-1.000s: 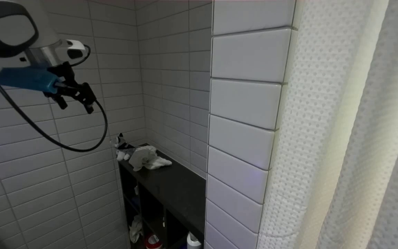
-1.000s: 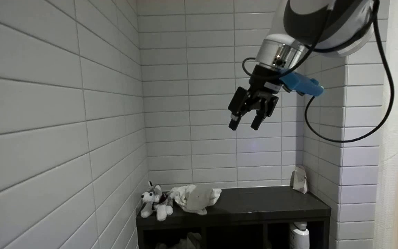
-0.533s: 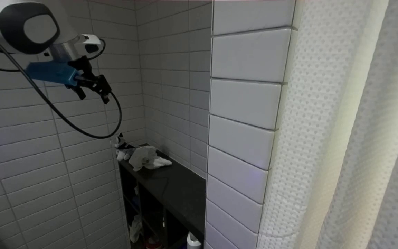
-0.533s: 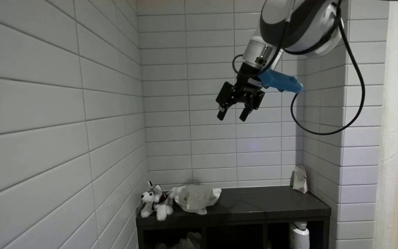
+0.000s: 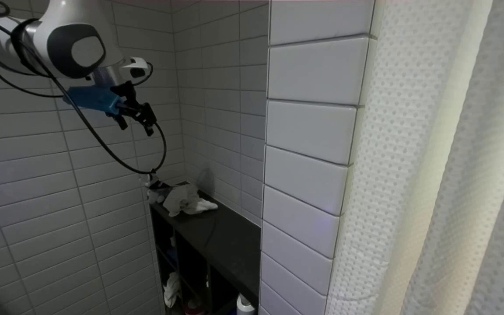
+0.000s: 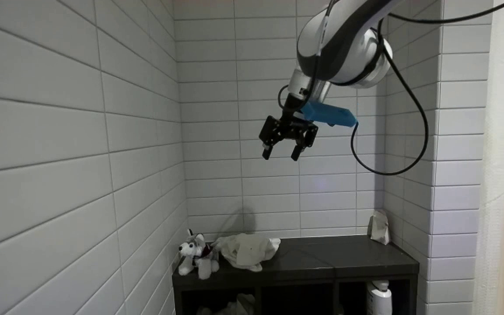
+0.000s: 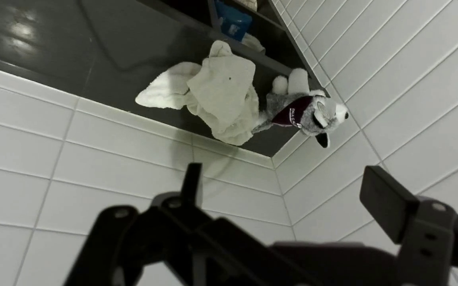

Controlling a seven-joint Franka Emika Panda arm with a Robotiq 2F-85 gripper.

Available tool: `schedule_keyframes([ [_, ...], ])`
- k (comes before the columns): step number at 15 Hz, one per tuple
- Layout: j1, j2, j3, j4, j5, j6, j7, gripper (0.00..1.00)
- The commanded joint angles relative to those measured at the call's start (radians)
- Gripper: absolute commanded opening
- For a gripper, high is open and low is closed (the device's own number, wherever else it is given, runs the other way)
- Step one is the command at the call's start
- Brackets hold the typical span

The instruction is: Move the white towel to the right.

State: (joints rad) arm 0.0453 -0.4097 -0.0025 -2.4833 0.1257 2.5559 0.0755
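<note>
A crumpled white towel (image 6: 247, 250) lies on the dark shelf top (image 6: 322, 256), right against the plush dog (image 6: 197, 253). The towel also shows in an exterior view (image 5: 185, 200) and in the wrist view (image 7: 225, 91), where one flap points left. My gripper (image 6: 281, 154) is open and empty, high above the shelf and a little to the right of the towel in that view. It also shows in an exterior view (image 5: 136, 127). In the wrist view the gripper (image 7: 288, 190) has its fingers wide apart with only wall tiles between them.
White tiled walls (image 6: 217, 131) meet the shelf at its back and sides. A small white packet (image 6: 379, 227) stands at the shelf's far right end. A white bottle (image 6: 379, 298) and cloth (image 6: 239, 305) sit in compartments below. A curtain (image 5: 409, 175) hangs beside a tiled pillar (image 5: 309, 131).
My open gripper has moved across toward the towel's side of the shelf, staying at about the same height. Its shadow now falls on the wall behind the towel. The towel has not moved.
</note>
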Motion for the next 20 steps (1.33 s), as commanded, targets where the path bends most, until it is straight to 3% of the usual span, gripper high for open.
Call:
schedule_keyframes([
  [1, -0.013, 0.114, -0.004, 0.077, 0.015, -0.014, 0.022, 1.0],
  [10, -0.018, 0.291, -0.005, 0.13, 0.041, -0.009, 0.037, 1.0],
  [20, -0.014, 0.308, 0.007, 0.127, 0.044, -0.015, 0.028, 1.0],
])
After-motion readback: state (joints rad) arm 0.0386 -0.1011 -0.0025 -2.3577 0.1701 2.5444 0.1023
